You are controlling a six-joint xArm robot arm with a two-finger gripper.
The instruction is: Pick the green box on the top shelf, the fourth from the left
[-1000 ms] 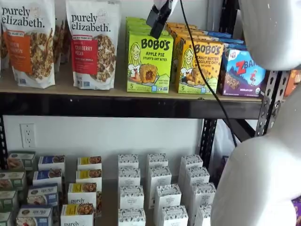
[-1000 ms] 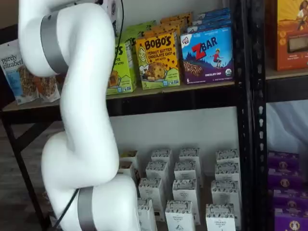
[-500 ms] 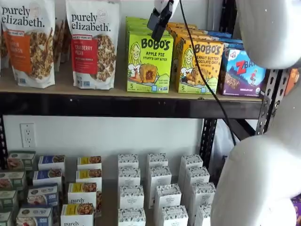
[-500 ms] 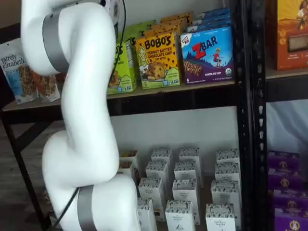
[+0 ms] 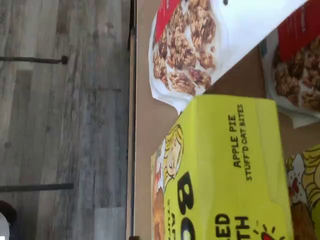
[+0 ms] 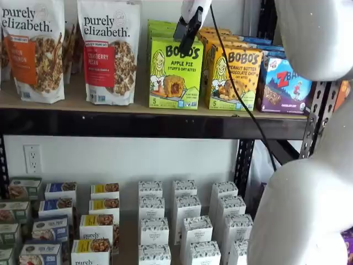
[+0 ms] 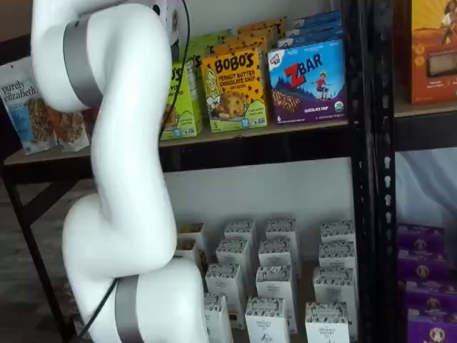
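Both shelf views face the top shelf (image 6: 138, 105); wrist view looks down close

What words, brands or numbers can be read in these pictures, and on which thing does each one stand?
"BOBO'S APPLE PIE STUFF'D OAT BITES", "5": green box.
"BOBO'S PEANUT BUTTER CHOCOLATE CHIP": yellow box.
"ZBAR", "CHOCOLATE CHIP": blue box.
"purely elizabeth.", "CRANBERRY PECAN": granola bag.
"purely elizabeth.": left bag; its flavour words are cut off.
"purely": lower-shelf box.
White cartons: print too small to read.
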